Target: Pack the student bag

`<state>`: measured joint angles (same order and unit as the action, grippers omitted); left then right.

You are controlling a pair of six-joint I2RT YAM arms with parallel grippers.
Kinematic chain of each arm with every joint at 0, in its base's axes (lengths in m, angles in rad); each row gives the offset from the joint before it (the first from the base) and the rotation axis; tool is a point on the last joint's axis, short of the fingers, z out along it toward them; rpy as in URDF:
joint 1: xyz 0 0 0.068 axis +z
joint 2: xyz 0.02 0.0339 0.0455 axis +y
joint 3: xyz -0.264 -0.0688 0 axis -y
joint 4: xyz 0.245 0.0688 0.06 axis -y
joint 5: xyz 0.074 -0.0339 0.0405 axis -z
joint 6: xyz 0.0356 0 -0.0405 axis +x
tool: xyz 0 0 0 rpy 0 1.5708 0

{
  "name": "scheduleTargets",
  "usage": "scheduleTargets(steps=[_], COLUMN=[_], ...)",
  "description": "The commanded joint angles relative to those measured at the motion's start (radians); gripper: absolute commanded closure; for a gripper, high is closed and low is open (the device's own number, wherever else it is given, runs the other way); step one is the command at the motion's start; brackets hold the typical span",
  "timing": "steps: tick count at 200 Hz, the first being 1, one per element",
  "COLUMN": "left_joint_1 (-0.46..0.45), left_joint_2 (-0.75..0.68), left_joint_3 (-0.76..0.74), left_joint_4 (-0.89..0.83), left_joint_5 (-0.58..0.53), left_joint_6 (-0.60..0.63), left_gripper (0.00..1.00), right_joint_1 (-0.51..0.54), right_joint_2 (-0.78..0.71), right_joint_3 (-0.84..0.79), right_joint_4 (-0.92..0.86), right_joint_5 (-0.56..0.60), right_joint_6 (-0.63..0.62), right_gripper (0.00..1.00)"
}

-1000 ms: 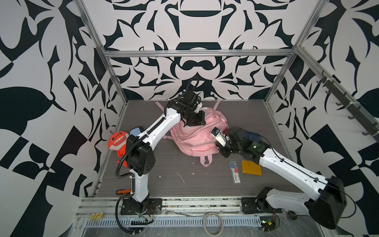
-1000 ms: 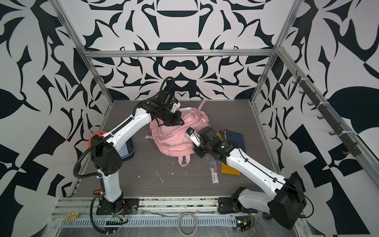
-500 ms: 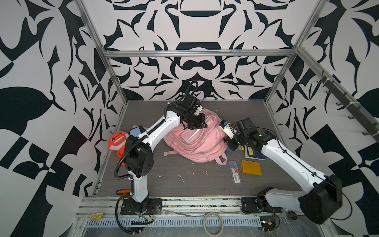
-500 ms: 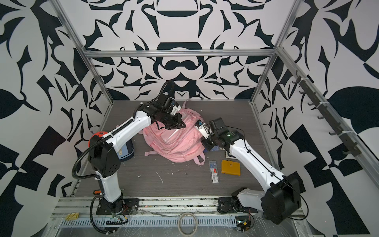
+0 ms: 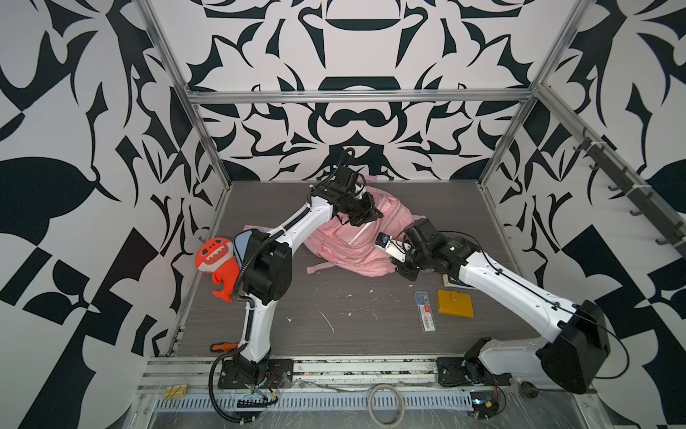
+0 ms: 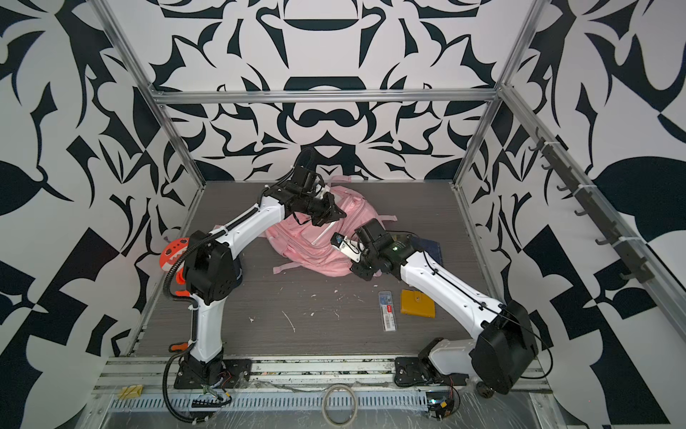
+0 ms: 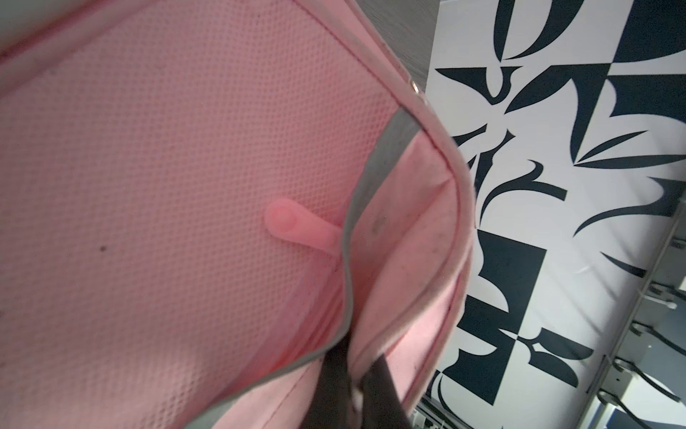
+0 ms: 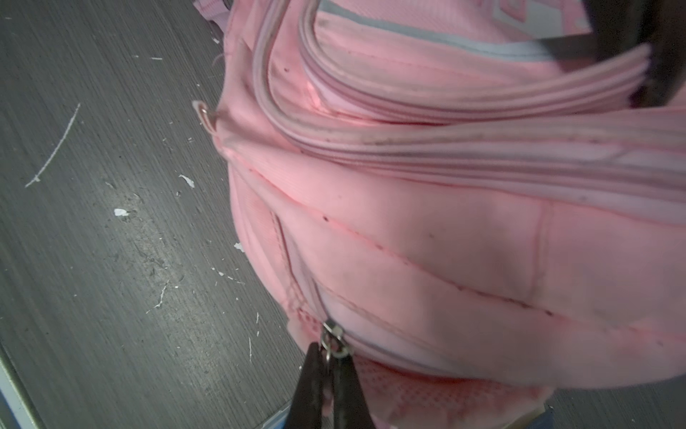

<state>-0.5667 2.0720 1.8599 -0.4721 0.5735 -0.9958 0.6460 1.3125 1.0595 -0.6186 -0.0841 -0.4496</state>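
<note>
the left arm [image 5: 256,327] and right arm [image 5: 512,293] have white links, black joints and black looping cables [image 5: 242,273]; small screws [image 5: 499,273] dot the shells. the left gripper [image 7: 356,371] and right gripper [image 8: 328,362] have dark fingers [image 8: 312,390].

Student bag [image 8: 427,230]: soft matt pink cloth, mesh panels; zip pull [image 8: 334,340] shiny metal; tabletop [image 8: 92,260] matt, woodgrain.

Left end effector [image 7: 355,375] clamped, arm extended; right end effector [image 8: 329,358] clamped, arm low

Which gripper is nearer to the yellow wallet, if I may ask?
Right. The right gripper grips a zip pull of the student bag just behind the yellow wallet; the left gripper is farther back, across the bag.
</note>
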Motion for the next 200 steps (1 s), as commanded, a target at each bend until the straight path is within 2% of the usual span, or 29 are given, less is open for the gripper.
scheduleTargets(steps=[1,13,34,55,58,61,69,89,98,104,125,145,173,200], left_joint_1=[0.012,0.011,0.020,0.023,0.022,0.023,0.022,0.006,-0.014,-0.030,-0.096,-0.180,-0.239,-0.268], left_joint_2=[-0.009,-0.018,-0.049,-0.105,-0.111,-0.119,-0.139,-0.187,-0.199,-0.203,-0.180,-0.126,-0.003,0.060], left_joint_3=[-0.004,-0.002,-0.002,-0.018,-0.025,-0.032,-0.054,-0.116,-0.133,-0.135,-0.105,-0.029,0.135,0.181], left_joint_4=[0.218,0.209,0.101,-0.086,-0.106,-0.125,-0.168,-0.240,-0.277,-0.301,-0.352,-0.388,-0.437,-0.436], left_joint_5=[0.003,-0.003,-0.008,-0.073,-0.079,-0.085,-0.102,-0.145,-0.191,-0.230,-0.333,-0.480,-0.538,-0.551], left_joint_6=[-0.147,-0.125,0.022,0.260,0.293,0.323,0.398,0.576,0.661,0.711,0.856,0.964,0.991,0.988], left_gripper=[1.00,1.00,1.00,0.57,0.45,0.39,0.30,0.17,0.16,0.10,0.09,0.06,0.07,0.08], right_joint_1=[0.032,-0.007,-0.145,-0.234,-0.244,-0.254,-0.278,-0.329,-0.350,-0.364,-0.400,-0.428,-0.455,-0.473], right_joint_2=[-0.002,-0.023,-0.100,-0.144,-0.145,-0.145,-0.147,-0.146,-0.143,-0.141,-0.120,-0.089,-0.057,-0.042], right_joint_3=[-0.022,-0.057,-0.123,-0.143,-0.142,-0.139,-0.135,-0.132,-0.128,-0.127,-0.119,-0.105,-0.080,-0.072], right_joint_4=[0.029,0.097,0.213,0.237,0.232,0.230,0.220,0.214,0.211,0.211,0.210,0.210,0.213,0.227], right_joint_5=[-0.049,-0.020,-0.084,-0.123,-0.125,-0.127,-0.142,-0.179,-0.201,-0.212,-0.248,-0.275,-0.299,-0.308], right_joint_6=[0.063,0.150,0.316,0.379,0.379,0.379,0.373,0.353,0.346,0.342,0.327,0.310,0.301,0.311], right_gripper=[1.00,1.00,1.00,1.00,1.00,1.00,1.00,1.00,1.00,1.00,1.00,1.00,1.00,1.00])
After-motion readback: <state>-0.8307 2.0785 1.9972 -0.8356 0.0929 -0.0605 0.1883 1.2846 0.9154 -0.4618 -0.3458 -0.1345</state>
